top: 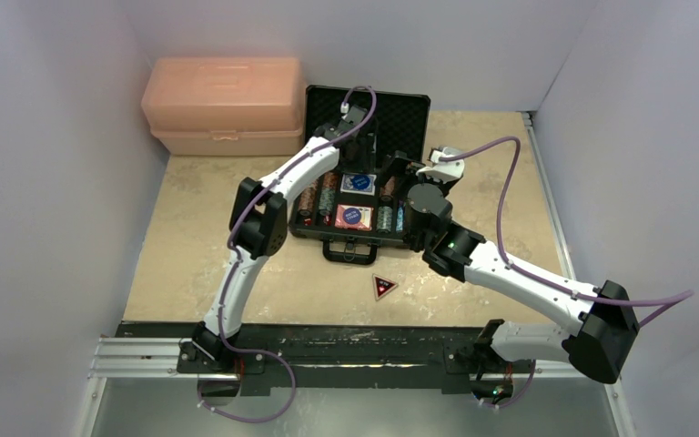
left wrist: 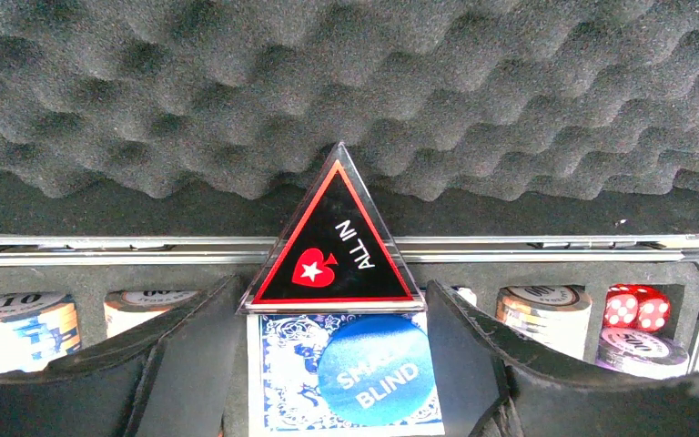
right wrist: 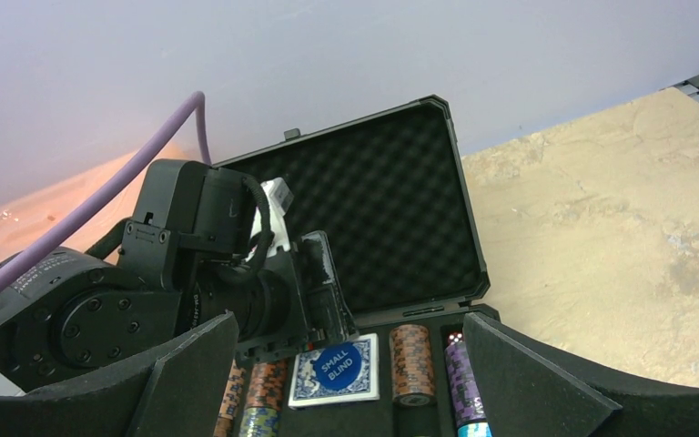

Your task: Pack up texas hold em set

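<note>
The black case (top: 416,114) lies open, its foam lid up at the back. Chip stacks (right wrist: 411,360), red dice (left wrist: 637,307) and a blue card deck (left wrist: 282,382) with a "SMALL BLIND" disc sit in its slots. A red-backed deck (top: 353,217) lies nearer the front. My left gripper (left wrist: 332,305) hangs over the blue deck's far edge. It is shut on a red-edged "ALL IN" triangular button (left wrist: 332,246), whose base corners meet both fingertips. My right gripper (right wrist: 350,323) hovers open over the case's right side with nothing between its fingers. Another red triangular button (top: 383,287) lies on the table before the case.
A salmon-pink plastic box (top: 223,105) stands at the back left, touching the wall beside the case. The case's handle (top: 349,253) points toward the arms. White walls close in the table on three sides.
</note>
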